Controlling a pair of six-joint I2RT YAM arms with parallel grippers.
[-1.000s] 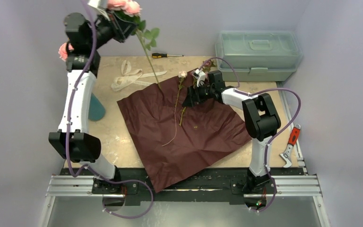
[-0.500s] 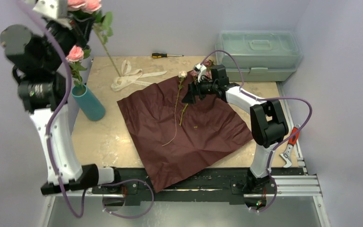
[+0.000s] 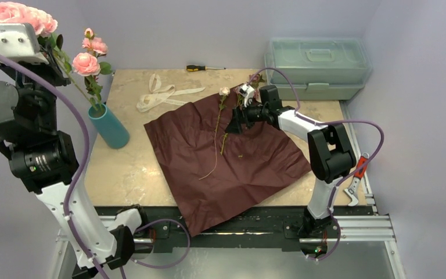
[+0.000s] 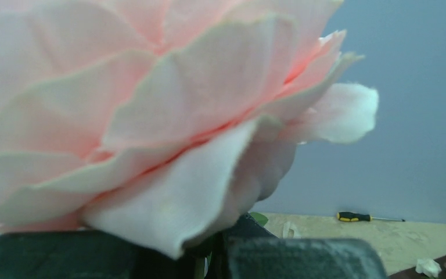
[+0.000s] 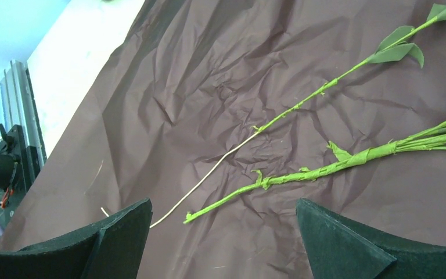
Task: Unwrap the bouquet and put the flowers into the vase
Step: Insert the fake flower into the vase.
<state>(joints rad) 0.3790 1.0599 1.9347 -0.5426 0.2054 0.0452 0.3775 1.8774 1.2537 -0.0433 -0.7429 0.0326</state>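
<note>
left jaws swung out gripping roses (image 3: 17,14); right jaws wide over paper (image 3: 250,163) on table (image 3: 128,168)

Desk (image 3: 133,168): beige, stone-look top.
Toolbox (image 3: 318,67) at 1 o'clock, far right corner: pale green, translucent, lid shut, handle flat on the lid.
Screwdriver (image 3: 204,68) at 12 o'clock, lying flat near the far edge: black/yellow handle, shaft pointing to 3 o'clock. It also shows in the left wrist view (image 4: 360,217).
Red-handled hand tool (image 3: 357,177) at 4 o'clock, at the desk's right edge.
Aluminium rail (image 3: 371,228) runs along 6 o'clock.
</note>
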